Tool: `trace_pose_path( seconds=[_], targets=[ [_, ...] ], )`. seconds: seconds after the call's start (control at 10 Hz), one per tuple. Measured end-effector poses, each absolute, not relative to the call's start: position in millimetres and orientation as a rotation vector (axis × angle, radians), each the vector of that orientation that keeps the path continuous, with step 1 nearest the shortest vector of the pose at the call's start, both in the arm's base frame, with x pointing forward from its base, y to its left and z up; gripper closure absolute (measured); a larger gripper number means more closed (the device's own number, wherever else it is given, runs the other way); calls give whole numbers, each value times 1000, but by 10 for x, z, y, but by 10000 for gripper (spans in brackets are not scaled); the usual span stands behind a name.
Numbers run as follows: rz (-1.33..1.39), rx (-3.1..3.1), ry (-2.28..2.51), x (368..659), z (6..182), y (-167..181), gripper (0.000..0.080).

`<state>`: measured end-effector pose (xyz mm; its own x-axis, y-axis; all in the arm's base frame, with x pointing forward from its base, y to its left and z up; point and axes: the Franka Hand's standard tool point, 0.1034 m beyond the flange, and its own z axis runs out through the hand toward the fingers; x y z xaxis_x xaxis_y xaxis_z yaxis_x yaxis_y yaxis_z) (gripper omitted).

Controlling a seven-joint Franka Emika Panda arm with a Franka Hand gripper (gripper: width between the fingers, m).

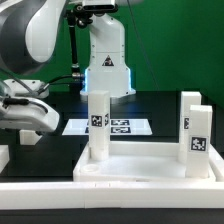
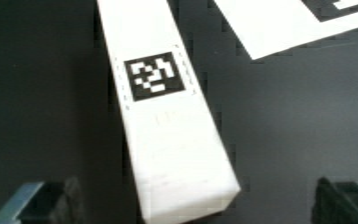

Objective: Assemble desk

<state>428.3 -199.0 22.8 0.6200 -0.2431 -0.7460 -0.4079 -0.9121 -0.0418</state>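
The white desk top [image 1: 140,172] lies at the front of the exterior view. One tagged leg [image 1: 98,125] stands upright at its left corner and another [image 1: 197,138] at its right; a third white post [image 1: 189,100] shows just behind that one. My gripper [image 1: 27,132] is at the exterior view's left, low over the black table. In the wrist view a loose tagged leg [image 2: 172,120] lies on the table, its near end between my fingers. The gripper [image 2: 194,200] is open, with a gap between each finger [image 2: 34,202] and the leg.
The marker board [image 1: 112,126] lies on the table behind the desk top and shows at a corner of the wrist view [image 2: 309,25]. The robot's base [image 1: 105,55] stands at the back. A white rail [image 1: 120,210] runs along the front edge.
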Motion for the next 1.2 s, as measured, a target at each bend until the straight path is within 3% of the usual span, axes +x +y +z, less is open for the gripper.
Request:
trace_pose_path(
  seconds=[0.5, 0.7, 0.8, 0.9, 1.2],
  targets=[
    [1211, -2599, 560, 4096, 143, -1980, 153],
    [1211, -2599, 560, 4095, 142, -1980, 439],
    [1212, -2599, 560, 4095, 143, -1982, 439],
    [1212, -2599, 561, 4095, 143, -1982, 513],
    [1212, -2599, 561, 4095, 143, -1982, 513]
  ],
)
